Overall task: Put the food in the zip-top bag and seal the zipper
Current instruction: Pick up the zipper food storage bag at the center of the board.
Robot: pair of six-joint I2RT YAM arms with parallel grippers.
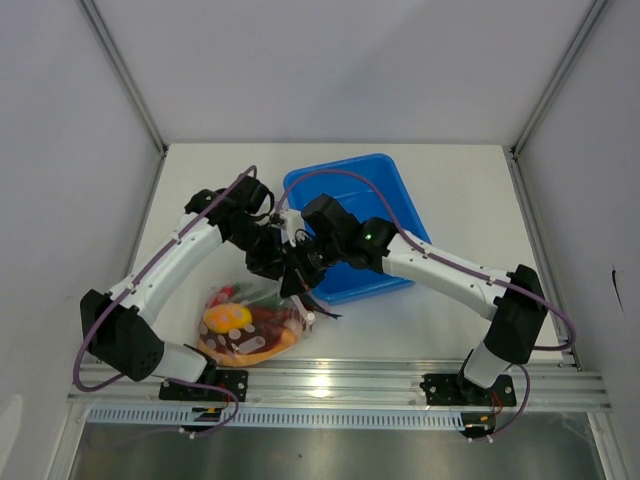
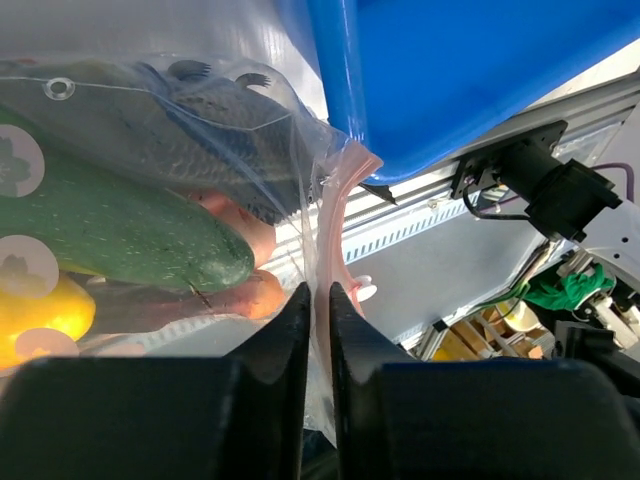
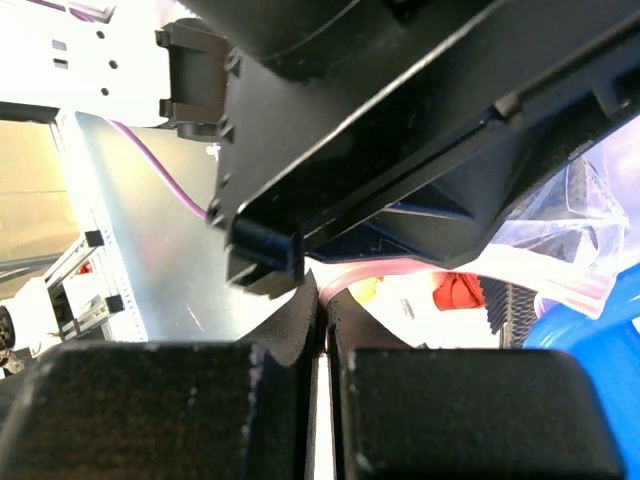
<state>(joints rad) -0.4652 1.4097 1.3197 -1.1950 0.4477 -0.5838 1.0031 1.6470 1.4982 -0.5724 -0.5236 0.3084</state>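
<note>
The zip-top bag (image 1: 250,325) lies at the front left, holding the food: yellow pepper (image 1: 228,317), brown steak (image 1: 255,346), red chili (image 1: 222,295). In the left wrist view the grey fish (image 2: 200,110), green cucumber (image 2: 110,225) and yellow pepper (image 2: 30,320) show through the plastic. My left gripper (image 2: 320,295) is shut on the pink zipper strip (image 2: 340,200), with the white slider (image 2: 362,290) just beyond its tips. My right gripper (image 3: 322,295) is shut on the same strip (image 3: 400,268), close under the left gripper's black body. Both grippers (image 1: 295,272) meet at the bag's right edge.
The blue tub (image 1: 350,225) stands right behind the two grippers, its front edge next to the bag's mouth; it also shows in the left wrist view (image 2: 480,70). The aluminium rail (image 1: 340,385) runs along the near table edge. White walls enclose the sides and back.
</note>
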